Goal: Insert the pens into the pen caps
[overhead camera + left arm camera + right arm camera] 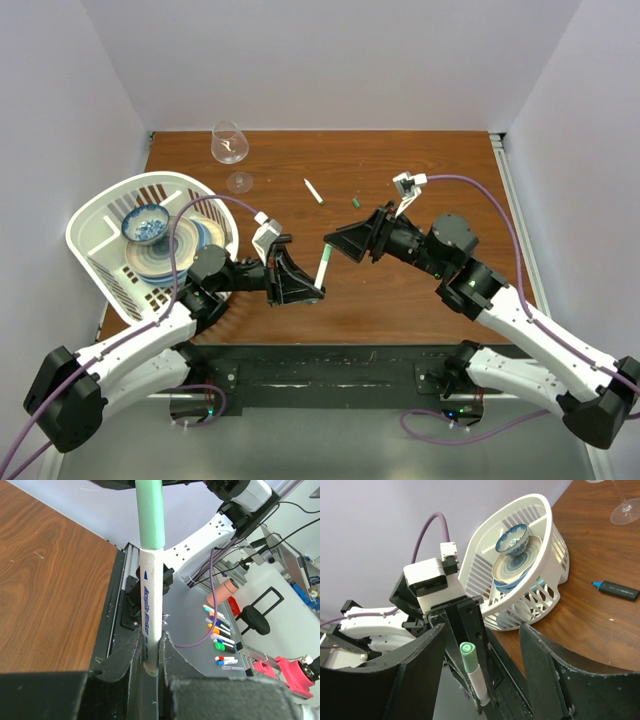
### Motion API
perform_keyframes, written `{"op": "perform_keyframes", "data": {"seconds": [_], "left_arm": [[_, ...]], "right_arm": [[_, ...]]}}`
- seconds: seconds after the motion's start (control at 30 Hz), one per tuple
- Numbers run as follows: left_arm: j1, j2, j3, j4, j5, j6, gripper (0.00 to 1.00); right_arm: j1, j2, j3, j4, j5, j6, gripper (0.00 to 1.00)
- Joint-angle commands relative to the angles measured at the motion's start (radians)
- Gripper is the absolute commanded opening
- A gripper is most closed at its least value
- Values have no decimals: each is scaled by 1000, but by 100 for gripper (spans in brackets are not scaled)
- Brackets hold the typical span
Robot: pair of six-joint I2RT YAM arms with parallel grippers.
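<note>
My left gripper is shut on the lower end of a white pen and holds it upright above the table. In the left wrist view the pen stands between the closed fingers, with a light green cap sitting on its upper end. My right gripper is open at the pen's capped end. In the right wrist view the green cap sits between my spread fingers, touching neither. A second white pen and a small green cap lie on the table behind.
A white basket holding a blue bowl and plates stands at the left. A wine glass stands at the back. A dark stubby piece with a blue end lies on the table near the basket.
</note>
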Motion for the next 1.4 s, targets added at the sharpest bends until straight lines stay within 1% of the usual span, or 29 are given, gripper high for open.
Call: {"op": "perform_keyframes", "data": {"seconds": [0.0, 0.1, 0.2, 0.27, 0.3, 0.43, 0.53, 0.9, 1.0, 1.07, 1.1, 1.13, 1.2, 1.37], "left_arm": [[2, -15, -9, 54, 22, 1, 0], [2, -10, -9, 56, 20, 0, 0], [2, -6, -8, 60, 17, -3, 0], [2, -3, -3, 60, 19, -2, 0], [1, 3, -3, 60, 19, 0, 0], [2, 16, 3, 60, 17, 1, 0], [1, 20, 6, 60, 16, 4, 0], [2, 34, 17, 60, 5, 4, 0], [2, 42, 23, 62, 7, 6, 0], [2, 46, 27, 63, 7, 4, 0], [1, 51, 30, 66, 5, 4, 0], [2, 51, 32, 66, 4, 4, 0], [2, 62, 38, 73, 1, 1, 0], [2, 103, 81, 82, 5, 0, 0]], "right_arm": [[3, 24, 39, 36, -65, -11, 59], [1, 25, 31, 49, -76, -6, 51], [1, 27, 22, 59, -81, 2, 47], [1, 28, 16, 70, -90, 9, 43], [3, 28, 11, 73, -93, 12, 42], [1, 19, -1, 78, -93, 15, 48], [1, 19, 3, 69, -96, 12, 48], [3, 7, -31, 50, -97, 19, 38], [6, -1, -43, 41, -96, 20, 37], [6, -5, -50, 36, -94, 20, 32], [6, -4, -52, 36, -96, 20, 27], [6, -4, -54, 36, -99, 23, 14], [13, -5, -61, 46, -105, 28, 1], [32, 5, -90, 44, -131, 22, 0]]}}
